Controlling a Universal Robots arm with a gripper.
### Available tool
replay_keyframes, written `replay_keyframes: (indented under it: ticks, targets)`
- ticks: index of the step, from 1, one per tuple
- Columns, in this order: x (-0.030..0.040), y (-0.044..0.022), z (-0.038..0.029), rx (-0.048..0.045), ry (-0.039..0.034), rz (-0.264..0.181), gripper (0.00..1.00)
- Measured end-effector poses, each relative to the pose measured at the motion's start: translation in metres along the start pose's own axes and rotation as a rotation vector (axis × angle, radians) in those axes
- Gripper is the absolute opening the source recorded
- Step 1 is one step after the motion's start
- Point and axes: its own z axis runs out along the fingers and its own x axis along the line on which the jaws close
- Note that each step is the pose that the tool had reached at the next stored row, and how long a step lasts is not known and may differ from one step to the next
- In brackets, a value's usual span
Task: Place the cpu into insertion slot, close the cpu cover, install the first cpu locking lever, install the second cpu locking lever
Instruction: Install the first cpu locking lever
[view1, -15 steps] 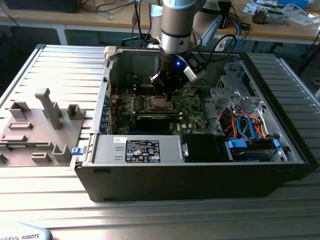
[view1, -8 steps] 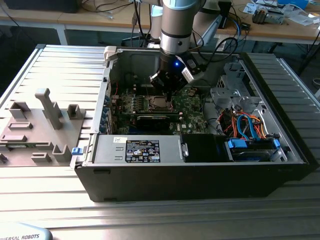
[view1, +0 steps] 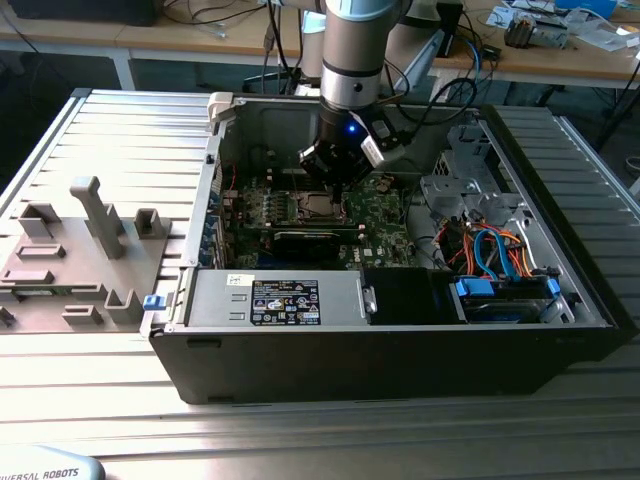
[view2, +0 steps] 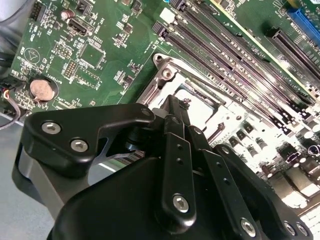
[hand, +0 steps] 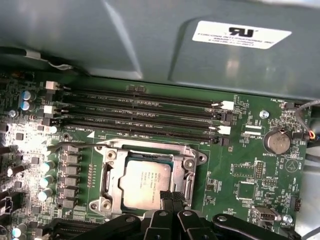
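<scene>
One gripper (hand: 170, 197) hangs low over the socket area of your green motherboard (hand: 250, 170), inside the open computer case (view1: 560, 330). In both wrist views the black fingers (view2: 177, 117) run together to a narrow tip, so they look clenched with nothing between them; the tip sits at the edge of the cpu (hand: 147, 185), at or just above the corner nearest the gripper, though you cannot tell whether it actually touches.

You can see the cpu lying flat, dull silver top up, seated in the insertion slot (hand: 107, 182). It is square, so it has no real long axis; its edges run parallel to the socket's sides and to the long memory slots (hand: 145, 112).

Around the chip, the cpu cover (hand: 187, 162) appears down, its silvery frame rimming the chip with the centre cut-out showing the metal top. A thin locking lever (hand: 75, 145) stands raised at the socket's side nearest the memory slots, its hooked end reaching past the corner.

Farther off, a round coin battery (hand: 276, 141) sits well apart from the socket, and beyond the memory slots rises the grey case wall (hand: 150, 45). In the exterior view, the arm (view1: 352, 60) comes down into the case from above, and a grey fixture tray (view1: 80, 250) lies outside, to the exterior view's left.
</scene>
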Motion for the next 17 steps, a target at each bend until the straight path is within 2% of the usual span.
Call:
replay_keyframes:
  ticks: [15, 16, 17]
  targets:
    - [0.0, 0.0, 0.0011, -0.0001, 0.0041, 0.101, 0.11]
    - [-0.0001, 0.0001, 0.0012, -0.003, 0.0042, 0.108, 0.11]
    - [-0.0001, 0.0001, 0.0013, -0.0101, 0.0039, 0.11, 0.11]
